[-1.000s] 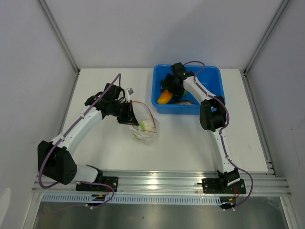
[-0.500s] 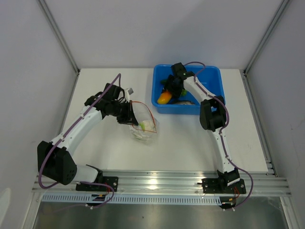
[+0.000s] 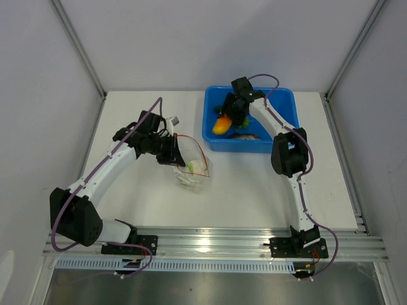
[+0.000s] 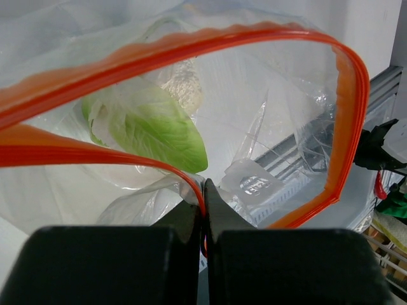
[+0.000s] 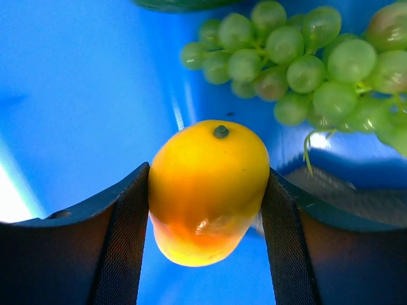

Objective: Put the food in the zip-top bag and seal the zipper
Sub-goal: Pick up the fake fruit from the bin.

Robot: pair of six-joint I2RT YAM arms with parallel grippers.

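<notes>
Our left claw (image 4: 204, 194), closed tight, pinches zipper (image 4: 191, 41) so bag (image 4: 267, 114) mouth gapes; our right claw (image 5: 208, 210), part-open, clamps mango (image 5: 210, 178) within bin (image 5: 76, 95) for transfer, we judge.

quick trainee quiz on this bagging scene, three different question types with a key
1. True or false: the right gripper, over the blue bin, is shut on the mango.
2. What does the left gripper pinch? A) the zipper of the zip-top bag B) the rim of the blue bin C) the mango
3. Fill in: the food lying inside the zip-top bag is the ____.
Key: 1 true; 2 A; 3 cauliflower
</notes>
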